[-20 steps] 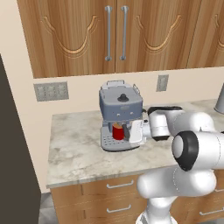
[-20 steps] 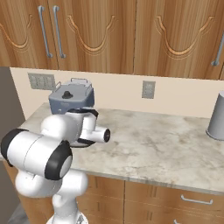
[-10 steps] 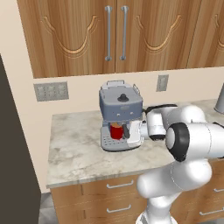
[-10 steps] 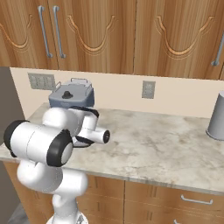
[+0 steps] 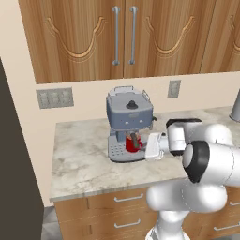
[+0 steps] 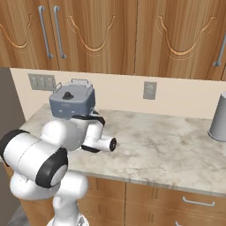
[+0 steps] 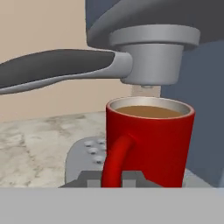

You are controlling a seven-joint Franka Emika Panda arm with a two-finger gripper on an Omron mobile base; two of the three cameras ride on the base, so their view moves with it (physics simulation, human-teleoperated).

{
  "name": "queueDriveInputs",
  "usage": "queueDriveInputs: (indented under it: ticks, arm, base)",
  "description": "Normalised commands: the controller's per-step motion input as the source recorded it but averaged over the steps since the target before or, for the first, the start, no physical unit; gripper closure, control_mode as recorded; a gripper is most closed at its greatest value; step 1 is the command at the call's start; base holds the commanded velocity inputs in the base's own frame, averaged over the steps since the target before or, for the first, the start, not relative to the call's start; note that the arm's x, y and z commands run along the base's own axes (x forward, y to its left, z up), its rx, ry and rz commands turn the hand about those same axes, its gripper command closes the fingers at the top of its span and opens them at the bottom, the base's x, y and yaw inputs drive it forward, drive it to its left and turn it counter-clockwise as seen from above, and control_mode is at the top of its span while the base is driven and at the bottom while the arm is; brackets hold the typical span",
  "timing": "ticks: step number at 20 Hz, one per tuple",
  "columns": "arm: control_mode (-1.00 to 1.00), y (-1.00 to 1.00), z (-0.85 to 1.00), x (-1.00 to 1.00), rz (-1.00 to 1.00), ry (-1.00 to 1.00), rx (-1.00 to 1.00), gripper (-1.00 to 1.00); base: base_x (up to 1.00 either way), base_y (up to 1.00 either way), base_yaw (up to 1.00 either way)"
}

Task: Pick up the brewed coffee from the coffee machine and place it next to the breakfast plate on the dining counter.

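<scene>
The left base view looks from behind and left of the arm, forward and down over the counter [image 5: 89, 159] at the front of the coffee machine [image 5: 129, 117], with wall cabinets [image 5: 122, 33] above. The right base view looks from behind and right, seeing the same counter [image 6: 167, 150], machine [image 6: 70, 102] and cabinets [image 6: 132, 31] from the other side, the arm covering the machine's lower part. The hand view sits very near and level, facing the mug [image 7: 151, 142] straight ahead of the fingers under the machine's spout [image 7: 151, 52], handle toward the camera.
</scene>
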Motion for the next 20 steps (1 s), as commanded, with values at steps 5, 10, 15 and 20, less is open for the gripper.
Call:
queueDriveInputs:
  ticks: [5, 10, 15, 20]
  arm:
    - [-1.00, -0.34, 0.09, -0.69, 0.00, 0.00, 0.00, 1.00]
    - [-1.00, -0.41, 0.29, -0.68, 0.00, 0.00, 0.00, 1.00]
    - [-1.00, -0.45, 0.49, -0.63, 0.00, -0.05, 0.02, 1.00]
    - [-1.00, -0.25, 0.62, -0.65, 0.07, -0.02, 0.05, 1.00]
  base:
    - [0.00, 0.00, 0.00]
    - [0.00, 0.00, 0.00]
    - [0.00, 0.00, 0.00]
    - [0.00, 0.00, 0.00]
